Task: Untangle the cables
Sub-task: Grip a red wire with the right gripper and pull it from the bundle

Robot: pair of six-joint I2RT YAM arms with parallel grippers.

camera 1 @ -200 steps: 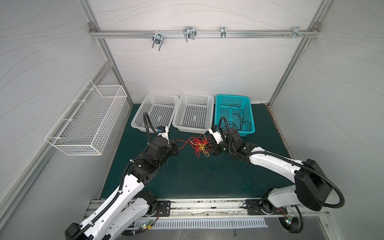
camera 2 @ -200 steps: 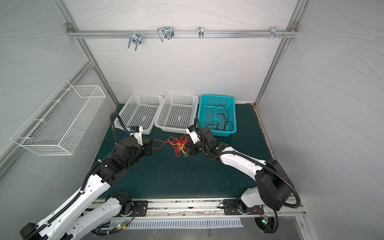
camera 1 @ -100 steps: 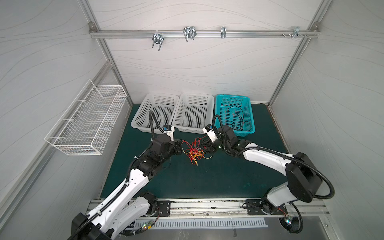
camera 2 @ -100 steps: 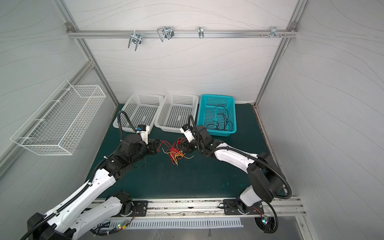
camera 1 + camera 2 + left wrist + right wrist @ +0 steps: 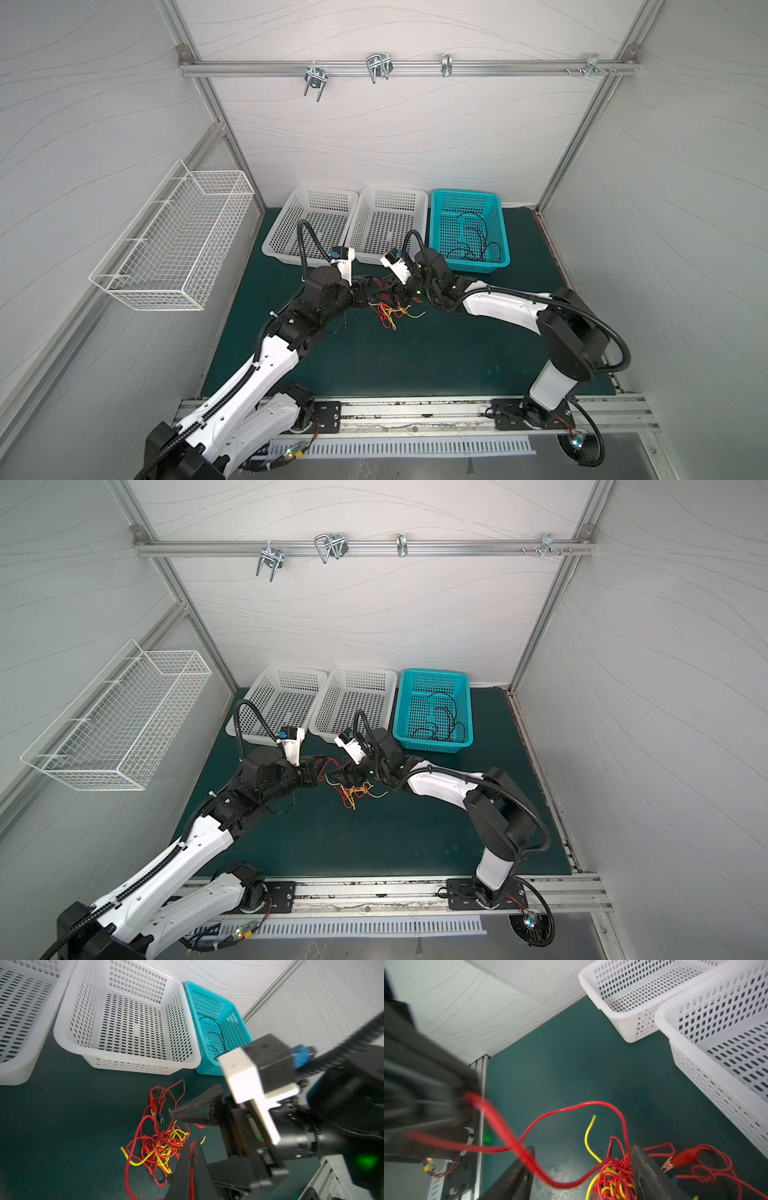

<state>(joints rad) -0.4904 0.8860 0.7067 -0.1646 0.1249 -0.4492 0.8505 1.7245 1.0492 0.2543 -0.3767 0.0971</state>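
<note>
Fingers (image 5: 652, 1178) of the right gripper (image 5: 583, 1149) gape astride the tangle (image 5: 390, 313), seemingly at their six o'clock in a top view; the left gripper (image 5: 192, 1159) pinches its red cable (image 5: 591, 1102).

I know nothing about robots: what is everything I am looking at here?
red cables: several strands, red, tangled on the mat
yellow cables: several strands, yellow, same tangle
black cables: a few, black, inside the teal basket
teal basket: one, teal, back of mat, rightmost
white baskets: two, white, beside it
wire basket: one, white, left wall
hooks: several, silver, back rail
mat: one, dark green, cell floor
arms: two, white and black, reaching from the front
left hand: one, black, shut on one of the red cables
right hand: one, black, open at the tangle
</note>
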